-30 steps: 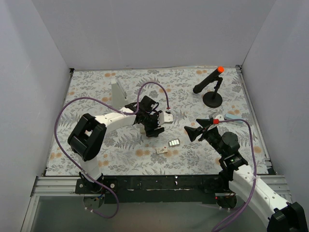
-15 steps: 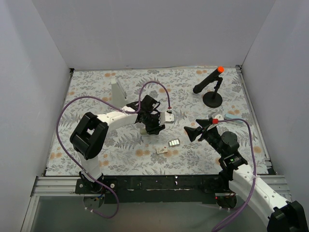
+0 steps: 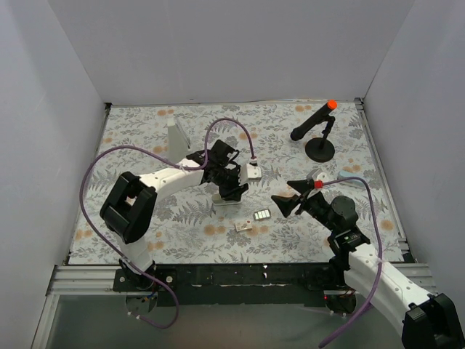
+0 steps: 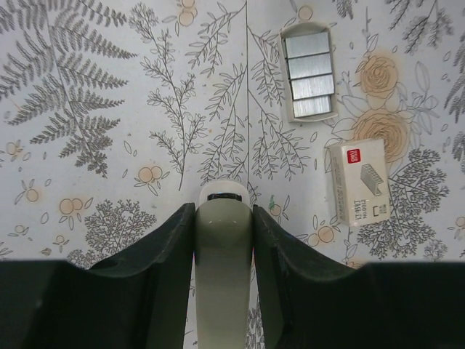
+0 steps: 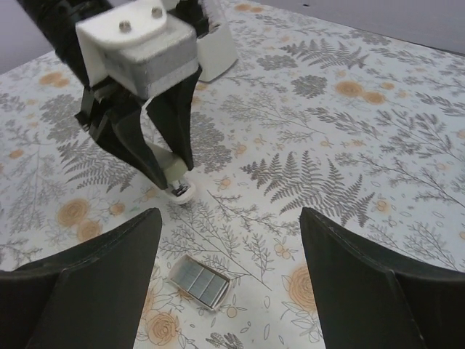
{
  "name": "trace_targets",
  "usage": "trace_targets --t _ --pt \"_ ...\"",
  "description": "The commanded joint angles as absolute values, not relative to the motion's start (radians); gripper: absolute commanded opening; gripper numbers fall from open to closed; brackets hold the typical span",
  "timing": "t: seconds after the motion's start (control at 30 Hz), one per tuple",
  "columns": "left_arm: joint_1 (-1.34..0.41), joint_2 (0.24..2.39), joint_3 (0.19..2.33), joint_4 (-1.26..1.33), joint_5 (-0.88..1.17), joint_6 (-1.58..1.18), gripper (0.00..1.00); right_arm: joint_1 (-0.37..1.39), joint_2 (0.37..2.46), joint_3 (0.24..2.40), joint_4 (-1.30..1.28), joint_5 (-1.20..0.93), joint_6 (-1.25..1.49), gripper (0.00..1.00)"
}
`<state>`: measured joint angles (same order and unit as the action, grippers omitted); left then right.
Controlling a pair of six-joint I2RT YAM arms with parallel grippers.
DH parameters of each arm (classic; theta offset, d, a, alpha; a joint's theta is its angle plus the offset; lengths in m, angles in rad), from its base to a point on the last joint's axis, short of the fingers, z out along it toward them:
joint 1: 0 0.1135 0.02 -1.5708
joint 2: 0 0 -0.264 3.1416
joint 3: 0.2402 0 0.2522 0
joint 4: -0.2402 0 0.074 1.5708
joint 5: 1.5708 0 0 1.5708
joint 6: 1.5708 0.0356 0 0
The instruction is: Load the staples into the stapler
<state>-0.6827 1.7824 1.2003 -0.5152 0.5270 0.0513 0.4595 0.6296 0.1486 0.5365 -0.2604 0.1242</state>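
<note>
Left wrist view: our left gripper (image 4: 223,212) clamps the pale stapler (image 4: 222,280). The staples tray (image 4: 309,70) and staples packet (image 4: 358,182) lie ahead-right, untouched. Our right gripper (image 5: 231,218) gapes empty.

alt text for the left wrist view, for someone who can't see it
The left gripper clamps a pale rounded stapler at bottom centre. Up right on the floral table lie a small tray of silvery staple strips and, below it, a whitish staple box.
</note>
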Motion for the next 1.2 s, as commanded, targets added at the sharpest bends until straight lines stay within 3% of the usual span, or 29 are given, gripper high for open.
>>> trace_targets --t 0.0,0.3,0.63,0.97,1.17 --pt "-0.666 1.585 1.174 -0.447 0.633 -0.035 0.0 0.46 0.678 0.186 0.672 -0.495 0.08 0.85" --pt "-0.65 1.321 0.984 -0.175 0.814 -0.282 0.0 0.471 0.805 0.34 0.615 -0.802 0.069 0.86" --pt "-0.647 1.071 0.756 0.275 0.9 -0.584 0.0 0.558 0.908 0.549 0.436 -0.865 -0.032 0.81" --pt "-0.647 1.045 0.722 0.367 0.917 -0.666 0.0 0.627 0.996 0.661 0.383 -0.862 -0.06 0.71" --pt "-0.647 1.043 0.726 0.348 0.919 -0.65 0.0 0.637 1.025 0.686 0.393 -0.887 -0.051 0.59"
